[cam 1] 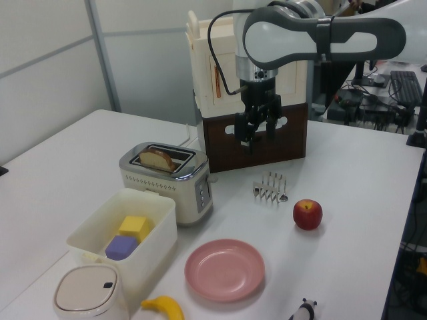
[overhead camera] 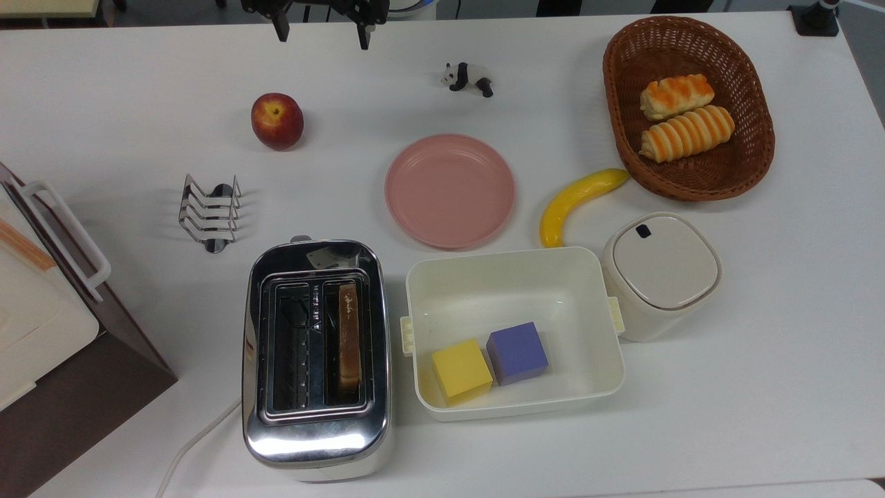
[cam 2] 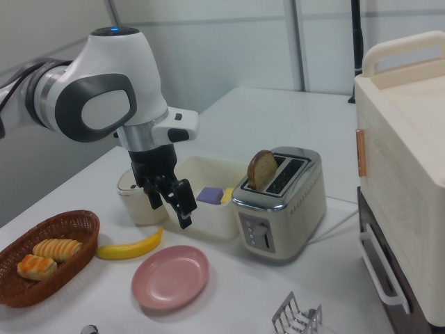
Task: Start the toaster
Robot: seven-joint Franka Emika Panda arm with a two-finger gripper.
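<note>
The chrome two-slot toaster [overhead camera: 314, 360] [cam 1: 175, 180] [cam 2: 281, 202] stands near the front edge of the table in the top view, its white cord trailing off to the top view's left. A slice of toast [overhead camera: 349, 335] [cam 1: 157, 159] [cam 2: 262, 169] sticks up from one slot; the other slot is empty. The small lever [cam 1: 212, 179] juts from the toaster's end that faces the wire rack. My gripper [overhead camera: 321, 31] [cam 1: 257, 133] [cam 2: 170, 205] hangs open in the air at the far side of the table, well away from the toaster, with nothing between its fingers.
A wire toast rack [overhead camera: 209, 211] and an apple [overhead camera: 276, 121] lie between gripper and toaster. A white bin [overhead camera: 429, 277] with two cubes adjoins the toaster. Also here: pink plate [overhead camera: 449, 190], banana [overhead camera: 577, 202], bread basket [overhead camera: 619, 104], lidded container [overhead camera: 660, 273], toy panda [overhead camera: 468, 77], box appliance [overhead camera: 41, 304].
</note>
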